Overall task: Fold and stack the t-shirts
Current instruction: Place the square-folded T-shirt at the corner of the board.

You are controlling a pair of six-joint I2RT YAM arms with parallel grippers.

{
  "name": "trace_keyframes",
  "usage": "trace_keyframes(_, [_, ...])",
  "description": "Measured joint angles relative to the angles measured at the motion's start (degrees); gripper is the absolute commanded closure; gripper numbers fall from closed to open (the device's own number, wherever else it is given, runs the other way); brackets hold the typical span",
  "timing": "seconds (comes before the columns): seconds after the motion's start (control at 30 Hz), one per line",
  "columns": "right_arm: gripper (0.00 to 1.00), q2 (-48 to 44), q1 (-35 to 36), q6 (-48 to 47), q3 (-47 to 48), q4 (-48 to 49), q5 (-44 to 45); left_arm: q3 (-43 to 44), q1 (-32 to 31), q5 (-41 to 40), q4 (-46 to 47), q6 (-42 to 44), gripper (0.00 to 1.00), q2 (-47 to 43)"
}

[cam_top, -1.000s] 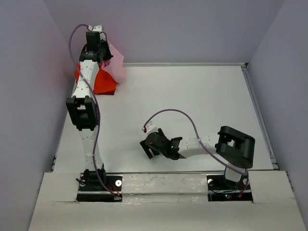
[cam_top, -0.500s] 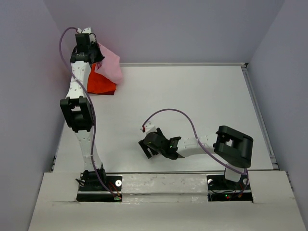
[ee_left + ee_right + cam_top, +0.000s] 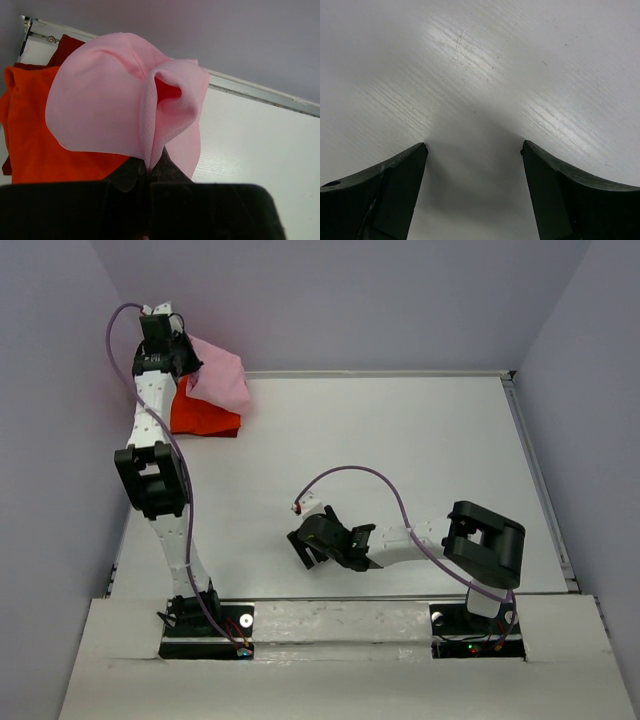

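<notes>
Now the left pincer is pressed together on a fold of the light pink cloth t-shirt. During the last second it has carried this cloth a little more toward the far left corner of the white desk. The pink t-shirt hangs from the fingers as a loose, bunched bag, not flat. Whether its lowest part touches anything below, I cannot tell. Under it and just beside it lies the bright orange-red cloth t-shirt, in the far left corner close to the back edge. It looks gathered into a compact shape, and it has not moved. The right pincer is spread wide and holds nothing. It hovers low over bare desk surface near the middle of the near edge, well apart from both shirts, and it has kept its place. For the task, I judge this to be a late step: the pink t-shirt is being stacked onto the orange-red one. It should next be laid down there and let go. The pink one seems to be folded already, and a stack is begun in the far left corner.
</notes>
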Motion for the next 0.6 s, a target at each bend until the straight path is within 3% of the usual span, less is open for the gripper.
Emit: trace_keyframes(0.6, [0.18,0.0,0.0,0.0,0.0,0.1,0.0,-2.6,4.7,-4.1,1.1,0.0,1.0,5.3])
